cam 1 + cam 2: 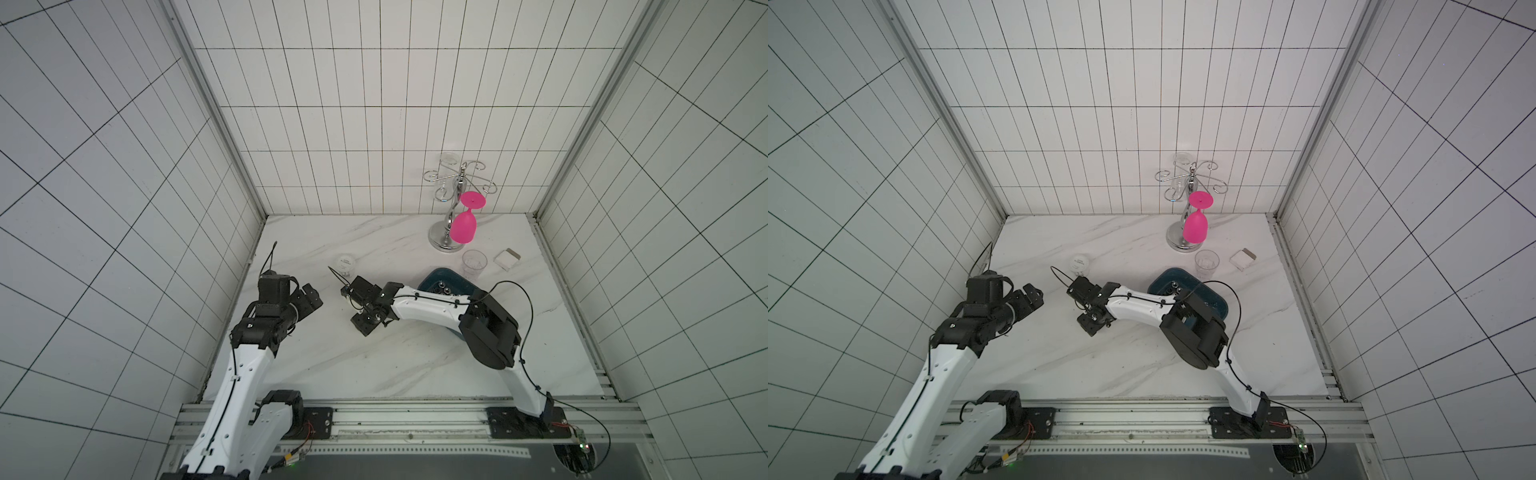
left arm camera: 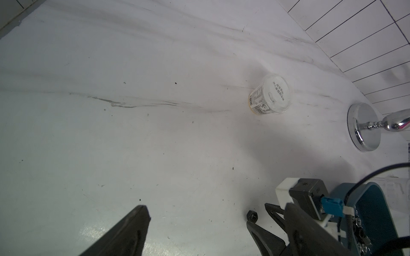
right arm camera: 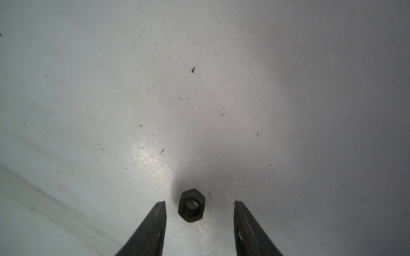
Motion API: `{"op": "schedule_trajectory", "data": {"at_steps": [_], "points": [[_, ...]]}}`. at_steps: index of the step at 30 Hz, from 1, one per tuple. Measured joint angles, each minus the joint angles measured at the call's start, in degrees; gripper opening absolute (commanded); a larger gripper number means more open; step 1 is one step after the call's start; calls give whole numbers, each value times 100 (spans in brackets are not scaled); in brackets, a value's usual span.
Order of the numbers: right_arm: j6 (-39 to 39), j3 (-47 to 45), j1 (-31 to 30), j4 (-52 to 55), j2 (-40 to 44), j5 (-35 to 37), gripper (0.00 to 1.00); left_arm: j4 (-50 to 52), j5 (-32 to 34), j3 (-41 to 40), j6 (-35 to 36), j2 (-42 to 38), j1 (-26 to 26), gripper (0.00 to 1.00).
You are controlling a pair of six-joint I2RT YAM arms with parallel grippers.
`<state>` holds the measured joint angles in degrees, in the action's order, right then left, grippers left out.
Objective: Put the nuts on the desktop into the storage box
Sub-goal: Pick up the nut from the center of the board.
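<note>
A single black nut point(image 3: 191, 205) lies flat on the white marble desktop point(image 1: 374, 365). My right gripper point(image 3: 199, 202) is down over it and open, one finger on each side of the nut, neither touching it. The nut sits nearer one fingertip point(image 3: 160, 206). In the left wrist view the same nut point(image 2: 252, 216) shows at the right gripper's tips. The dark teal storage box point(image 1: 432, 277) lies under the right forearm with several nuts point(image 1: 442, 287) inside. My left gripper point(image 1: 309, 297) hovers open and empty to the left.
A small white labelled jar point(image 1: 346, 262) stands behind the right gripper. Behind the box are a clear plastic cup point(image 1: 474, 262), a small white box point(image 1: 508, 259) and a chrome glass rack point(image 1: 440, 243) holding a pink glass point(image 1: 463, 226). Tiled walls enclose three sides.
</note>
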<state>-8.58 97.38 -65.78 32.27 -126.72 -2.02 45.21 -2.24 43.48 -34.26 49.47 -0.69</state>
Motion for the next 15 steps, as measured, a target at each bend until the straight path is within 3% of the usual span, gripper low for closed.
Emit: {"op": "schedule_trajectory", "data": {"at_steps": [2,7,15], "points": [[0,52,-17,61,-72,39,41,15,15,0,35,15,0,98],[15,57,-63,118,-92,133,18,52,48,4,114,11,13,98],[-118,-474,9,-4,334,286,15,-17,-129,37,221,103,17,98]]}}
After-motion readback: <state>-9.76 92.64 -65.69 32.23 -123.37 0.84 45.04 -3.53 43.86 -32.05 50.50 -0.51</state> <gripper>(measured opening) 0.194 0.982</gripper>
